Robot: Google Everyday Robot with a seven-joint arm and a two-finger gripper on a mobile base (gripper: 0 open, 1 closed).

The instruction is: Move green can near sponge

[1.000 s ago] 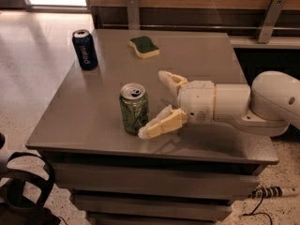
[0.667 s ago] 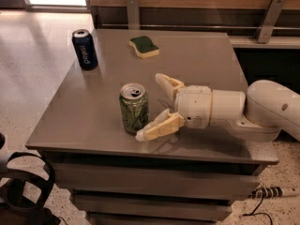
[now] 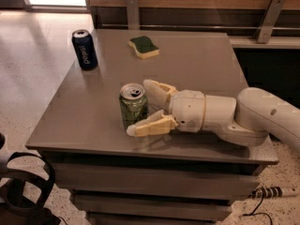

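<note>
The green can (image 3: 132,108) stands upright on the grey table (image 3: 84,111), near its front edge. My gripper (image 3: 138,107) reaches in from the right at can height and is open. Its cream fingers (image 3: 152,125) straddle the can: one lies in front of the can and the other behind it, close to its sides. The sponge (image 3: 144,46), dark green on top with a yellow body, lies flat at the back of the table, well beyond the can.
A dark blue Pepsi can (image 3: 85,49) stands at the table's back left corner. A wooden wall with metal brackets (image 3: 132,11) runs behind the table. Black gear (image 3: 26,186) sits on the floor at the lower left and a power strip (image 3: 276,191) at the lower right.
My gripper has slid left along the table, so the green can now stands between the fingers. The can, the sponge and the Pepsi can have not moved.
</note>
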